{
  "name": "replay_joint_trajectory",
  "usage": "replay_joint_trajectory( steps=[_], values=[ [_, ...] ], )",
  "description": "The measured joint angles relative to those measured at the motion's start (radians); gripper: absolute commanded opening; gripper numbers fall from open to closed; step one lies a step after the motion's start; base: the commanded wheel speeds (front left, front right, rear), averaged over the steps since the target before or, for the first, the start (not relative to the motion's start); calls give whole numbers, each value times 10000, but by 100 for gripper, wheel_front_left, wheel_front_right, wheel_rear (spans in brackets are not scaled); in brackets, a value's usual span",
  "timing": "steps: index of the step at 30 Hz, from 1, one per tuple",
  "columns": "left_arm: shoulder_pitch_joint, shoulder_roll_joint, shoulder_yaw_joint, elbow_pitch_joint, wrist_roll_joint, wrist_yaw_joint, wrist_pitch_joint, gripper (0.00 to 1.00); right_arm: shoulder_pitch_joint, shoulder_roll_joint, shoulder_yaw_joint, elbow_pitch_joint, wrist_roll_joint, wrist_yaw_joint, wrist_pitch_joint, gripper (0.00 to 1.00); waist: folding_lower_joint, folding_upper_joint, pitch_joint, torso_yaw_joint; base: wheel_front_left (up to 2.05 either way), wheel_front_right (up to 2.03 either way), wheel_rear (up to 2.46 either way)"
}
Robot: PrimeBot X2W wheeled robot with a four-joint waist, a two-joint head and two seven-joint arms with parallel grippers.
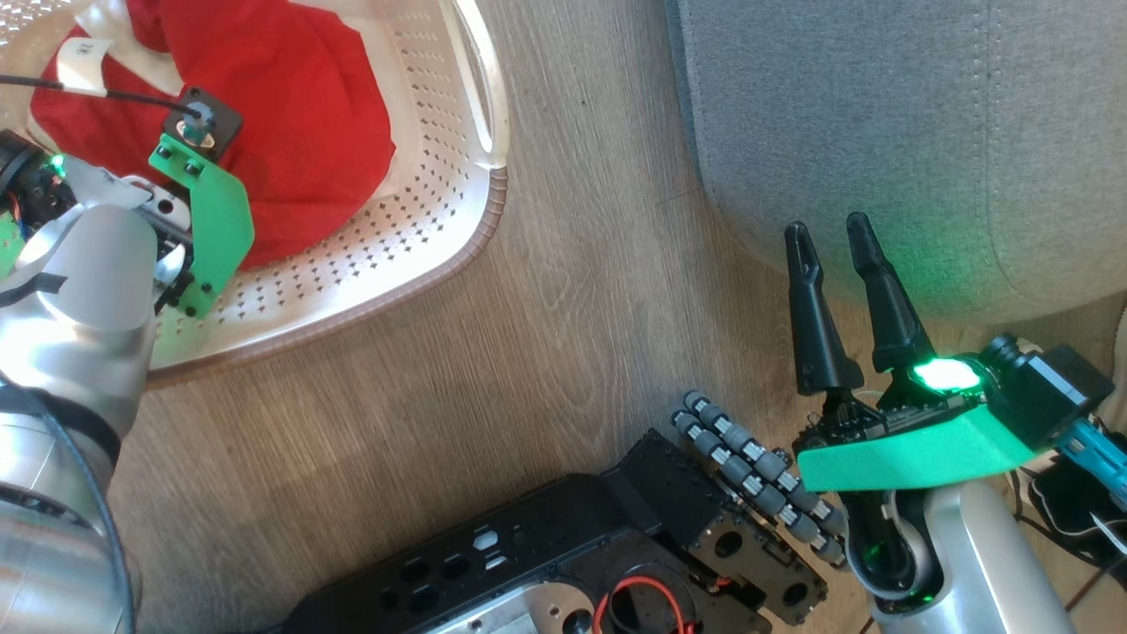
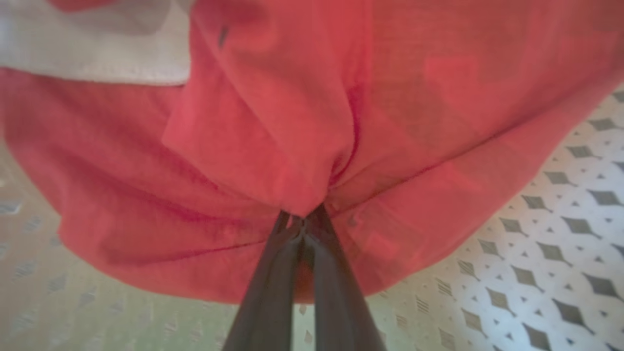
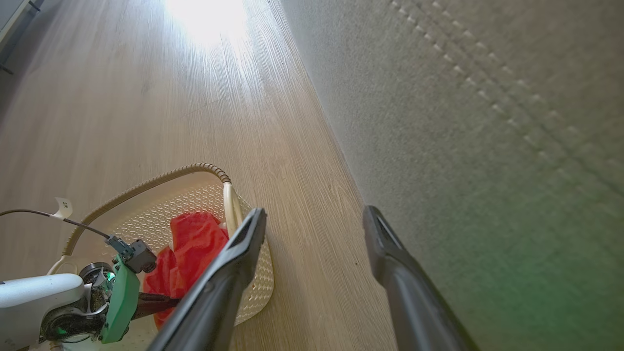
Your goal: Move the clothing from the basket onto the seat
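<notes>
The clothing (image 1: pixel 299 132) is soft matt cloth, the basket (image 1: pixel 423 220) perforated plastic, the seat (image 1: pixel 880 114) coarse fabric.

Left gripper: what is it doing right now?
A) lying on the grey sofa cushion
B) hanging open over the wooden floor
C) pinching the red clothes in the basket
C: in the left wrist view, the left gripper has its two dark fingers pressed together on a bunched fold of the red clothing, with the basket and its perforated wall right behind it.
</notes>
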Motion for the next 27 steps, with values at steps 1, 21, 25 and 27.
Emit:
replay_joint_trajectory(
  steps=[1, 21, 25, 27],
  values=[
    [-4, 15, -65, 0, -104, 0, -46, 0, -5, 0, 0, 0, 0, 0, 0, 100, 0, 0, 3, 8, 0, 0, 0],
    [386, 96, -132, 4, -2044, -2, -1946, 0, -1457, 0, -63, 734, -63, 0, 0, 100, 0, 0, -1327, -229, 0, 0, 0],
    [1299, -495, 151, -81, -2794, 0, -2750, 0, -1454, -2, -288, 1106, -326, 0, 0, 100, 0, 0, -2143, -51, 0, 0, 0],
    [1639, -715, 232, -136, -3074, -2, -3149, 0, -1453, -2, -428, 1281, -458, 0, 0, 100, 0, 0, -2613, 88, 0, 0, 0]
  ],
)
